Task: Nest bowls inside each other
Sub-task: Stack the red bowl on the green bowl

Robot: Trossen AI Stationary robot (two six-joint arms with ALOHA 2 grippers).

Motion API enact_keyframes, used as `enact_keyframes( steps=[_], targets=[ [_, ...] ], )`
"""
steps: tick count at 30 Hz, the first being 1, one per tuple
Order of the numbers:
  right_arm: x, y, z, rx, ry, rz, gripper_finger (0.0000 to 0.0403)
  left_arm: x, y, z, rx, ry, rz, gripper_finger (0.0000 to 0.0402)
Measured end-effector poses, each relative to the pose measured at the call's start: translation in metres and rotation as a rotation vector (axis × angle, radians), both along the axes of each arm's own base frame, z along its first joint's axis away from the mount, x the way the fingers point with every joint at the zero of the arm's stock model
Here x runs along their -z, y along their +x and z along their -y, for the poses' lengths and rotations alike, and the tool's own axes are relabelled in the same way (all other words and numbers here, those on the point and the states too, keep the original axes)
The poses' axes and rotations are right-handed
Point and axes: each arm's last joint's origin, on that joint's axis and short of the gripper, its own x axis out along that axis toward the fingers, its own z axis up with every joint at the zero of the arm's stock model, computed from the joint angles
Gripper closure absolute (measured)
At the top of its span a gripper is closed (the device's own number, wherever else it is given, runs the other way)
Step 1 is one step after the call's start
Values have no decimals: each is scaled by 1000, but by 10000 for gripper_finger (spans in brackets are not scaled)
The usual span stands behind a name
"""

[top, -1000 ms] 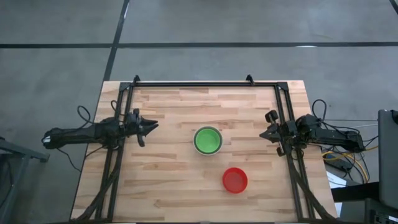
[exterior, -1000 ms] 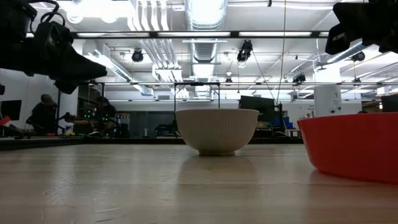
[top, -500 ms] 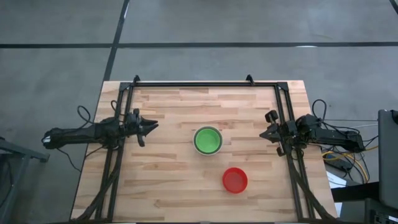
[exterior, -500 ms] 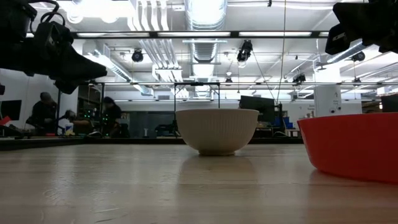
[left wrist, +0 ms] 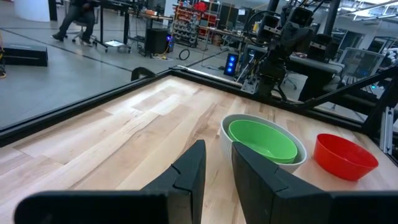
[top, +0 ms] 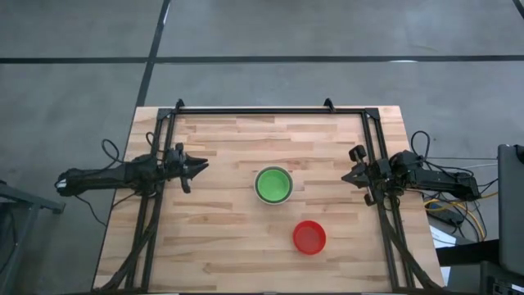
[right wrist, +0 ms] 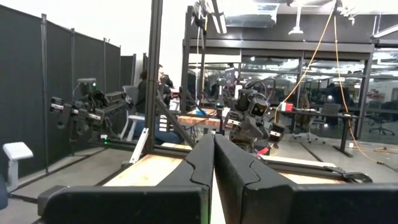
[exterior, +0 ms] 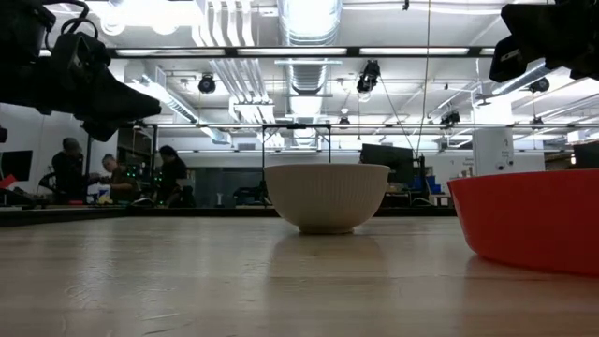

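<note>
Taking the pale grey-white bowl near the middle of the table as our landmark, we read the scene from left to right. Well to its left the left gripper hangs over the boards at the table's edge, its fingers a little apart with only a narrow gap between them and nothing in it. The grey-white bowl sits upright on the wood with a bright green bowl nested inside it; whether more green bowls lie stacked under that one we cannot tell, since only one green rim shows from above and from the left wrist. To the right of the landmark and nearer the front edge stands the red bowl, alone, upright and apart from the stack. Farther right, at the table's right edge, the right gripper waits with its fingers pressed together on nothing.

We judge the task mostly done: the green is already seated in the grey-white bowl, and the red bowl is the one piece left to go in. Neither arm is at it yet.

We can read no brand, label or writing on the bowls, the arms or the table.
</note>
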Motion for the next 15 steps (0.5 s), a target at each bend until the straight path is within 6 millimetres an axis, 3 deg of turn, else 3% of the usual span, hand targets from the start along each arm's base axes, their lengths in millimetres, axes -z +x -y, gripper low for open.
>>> enact_keyframes(
  steps=[8,12,15],
  targets=[
    [-5,-1,0,-29,109,-3,394,0,0,0,0,0,0,319],
    [-32,-8,-1,-9,45,36,394,0,0,0,0,0,0,319],
    [-54,-11,1,68,25,-43,394,0,0,0,0,0,0,319]
  ],
)
